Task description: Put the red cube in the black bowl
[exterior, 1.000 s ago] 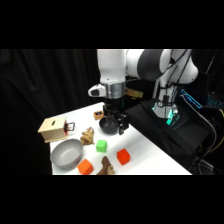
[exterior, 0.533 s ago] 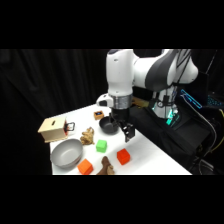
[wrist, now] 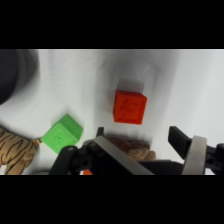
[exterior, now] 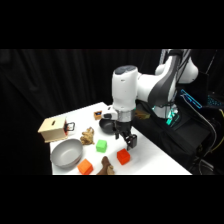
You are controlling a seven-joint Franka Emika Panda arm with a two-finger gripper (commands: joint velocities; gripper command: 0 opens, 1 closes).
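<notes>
Three cubes lay on the tabletop (exterior: 165, 162): one red cube (exterior: 123, 157) toward the front edge, one green cube (exterior: 101, 146) nearer the middle, one orange cube (exterior: 85, 167) at the front edge. There were two bowls: the black bowl (exterior: 106, 124) toward the back and a grey bowl (exterior: 66, 153) near the left edge. The gripper (exterior: 131, 143) hung spread wide, empty, just above the red cube (wrist: 130, 107), with bare table on the right.
</notes>
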